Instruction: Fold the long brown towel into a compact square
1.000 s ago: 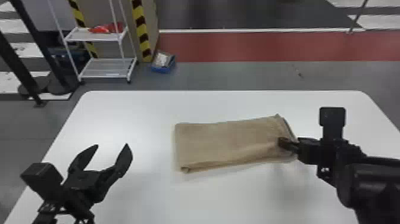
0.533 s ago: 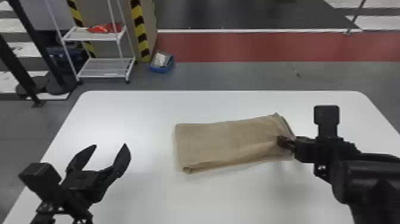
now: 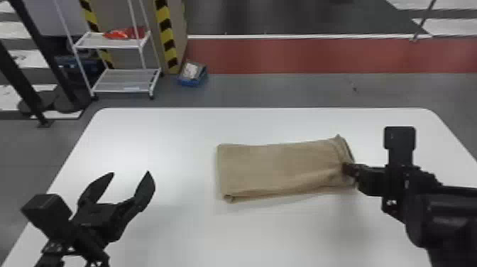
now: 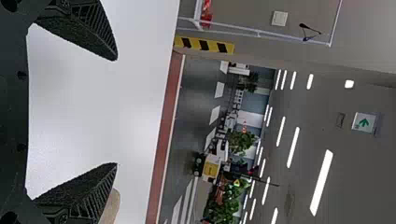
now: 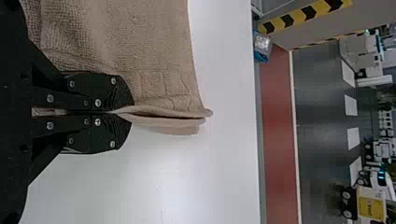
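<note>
Head view, right of centre, puts our right gripper on the right-hand end of the brown towel, its fingers closed on the fabric. Over the last second that pinch goes a little further right in the frame, and the towel slides with it: its left edge and lower left corner both sit further right on the white table than they did. We read this as a small drag that straightens or repositions the strip; it adds no new fold. The towel already lies as a layered oblong in the middle of the frame, so we judge that a crosswise fold, right end over left, is what still separates it from a compact square.

As for pose, the right arm comes in from the lower right, its fingers pointing left across the table, low over the cloth. In the right wrist view we see the layers nipped between the fingers, their edges running loose past the tips. Those layers could slip apart if we lift fast, so the next move probably wants a firm grip and a slow, level carry.

Our left gripper waits at the lower left of the head view, fingers spread wide with nothing between them, well apart from the towel's left edge.
</note>
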Action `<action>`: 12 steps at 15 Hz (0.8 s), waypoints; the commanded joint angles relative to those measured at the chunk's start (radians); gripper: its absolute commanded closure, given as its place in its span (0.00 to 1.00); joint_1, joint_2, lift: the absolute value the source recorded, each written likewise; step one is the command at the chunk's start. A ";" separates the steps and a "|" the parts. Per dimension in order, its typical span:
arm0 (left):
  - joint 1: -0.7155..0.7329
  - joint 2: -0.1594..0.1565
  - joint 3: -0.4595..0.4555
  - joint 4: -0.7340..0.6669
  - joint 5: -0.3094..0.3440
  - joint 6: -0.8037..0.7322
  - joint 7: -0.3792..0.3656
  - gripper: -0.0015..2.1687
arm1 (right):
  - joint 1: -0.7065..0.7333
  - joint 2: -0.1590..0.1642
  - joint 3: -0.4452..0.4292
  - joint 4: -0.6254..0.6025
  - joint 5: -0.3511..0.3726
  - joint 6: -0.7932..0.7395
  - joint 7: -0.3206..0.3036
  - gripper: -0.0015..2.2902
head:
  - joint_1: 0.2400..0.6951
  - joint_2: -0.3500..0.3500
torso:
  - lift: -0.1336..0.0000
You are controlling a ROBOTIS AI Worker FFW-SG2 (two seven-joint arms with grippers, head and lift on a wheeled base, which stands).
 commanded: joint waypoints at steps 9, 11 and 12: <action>0.013 0.002 0.000 -0.013 0.002 -0.028 0.000 0.03 | 0.008 0.014 0.162 -0.343 -0.052 0.180 -0.027 0.72 | 1.00 0.56 | 0.13; 0.010 0.006 0.000 -0.010 0.006 -0.025 0.000 0.03 | 0.000 0.030 0.278 -0.319 0.013 0.177 -0.041 0.72 | 1.00 0.63 | 0.13; 0.008 0.008 0.000 -0.010 0.006 -0.025 0.000 0.03 | -0.003 0.030 0.340 -0.287 0.036 0.165 -0.047 0.72 | 1.00 0.67 | 0.13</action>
